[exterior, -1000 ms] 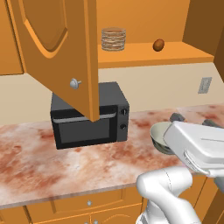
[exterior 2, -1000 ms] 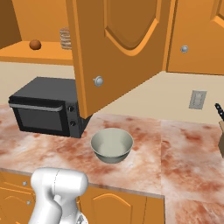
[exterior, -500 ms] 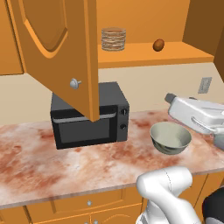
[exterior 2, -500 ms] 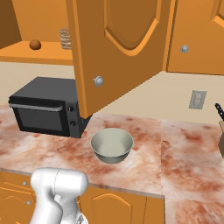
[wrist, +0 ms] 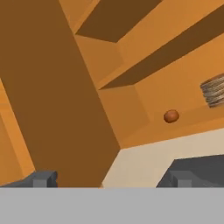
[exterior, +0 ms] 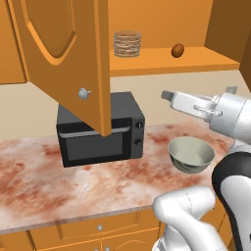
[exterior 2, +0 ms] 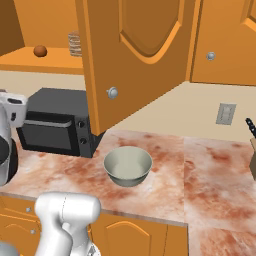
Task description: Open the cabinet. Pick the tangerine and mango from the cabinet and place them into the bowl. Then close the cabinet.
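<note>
The cabinet (exterior: 63, 59) is hanging wide open, its arched orange door swinging out over the counter. One small reddish-brown fruit (exterior: 178, 50), looks like the mango, is sitting on the shelf. The pale grey-green bowl (exterior: 191, 154) is sitting upright and empty at its 6 o'clock.

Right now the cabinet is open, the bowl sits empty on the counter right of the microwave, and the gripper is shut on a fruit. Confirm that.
One error: the gripper is open and holds nothing, as the hand view shows. A small fruit lies on the cabinet shelf. The bowl is empty, right of the microwave.
</note>
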Tool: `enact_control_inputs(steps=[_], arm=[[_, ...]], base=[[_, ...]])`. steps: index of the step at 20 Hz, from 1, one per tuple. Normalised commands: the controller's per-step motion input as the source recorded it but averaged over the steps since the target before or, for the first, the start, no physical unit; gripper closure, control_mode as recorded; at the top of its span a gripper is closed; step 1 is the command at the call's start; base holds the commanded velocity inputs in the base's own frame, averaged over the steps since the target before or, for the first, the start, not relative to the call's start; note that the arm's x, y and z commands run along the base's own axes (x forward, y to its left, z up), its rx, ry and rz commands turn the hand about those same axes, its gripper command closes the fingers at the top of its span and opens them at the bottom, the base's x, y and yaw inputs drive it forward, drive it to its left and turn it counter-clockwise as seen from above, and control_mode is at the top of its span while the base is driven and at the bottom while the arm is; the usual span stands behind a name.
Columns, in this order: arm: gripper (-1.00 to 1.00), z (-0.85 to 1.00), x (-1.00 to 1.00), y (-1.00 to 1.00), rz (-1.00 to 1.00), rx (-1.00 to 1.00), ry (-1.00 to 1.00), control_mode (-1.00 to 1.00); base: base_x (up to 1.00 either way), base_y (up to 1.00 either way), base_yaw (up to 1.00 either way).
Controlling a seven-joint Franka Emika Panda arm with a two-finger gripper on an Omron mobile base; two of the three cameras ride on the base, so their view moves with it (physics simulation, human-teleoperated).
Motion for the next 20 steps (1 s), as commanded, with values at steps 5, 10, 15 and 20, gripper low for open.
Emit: enact_control_inputs(steps=[5,10,15,20], arm=[[-1.0,-0.25,0.84,0.7,0.27,-0.05,0.0,-1.0],[-1.0,-0.08,0.42,1.0,0.18,-0.12,0.0,-1.0],[-1.0,0.0,0.01,1.0,0.11,-0.16,0.0,-1.0],[-1.0,0.0,0.0,0.79,0.04,-0.1,0.0,-1.0]], base=[[0.0,0.0,0.0],[0.0,0.0,0.0],[0.0,0.0,0.0],[0.0,0.0,0.0]])
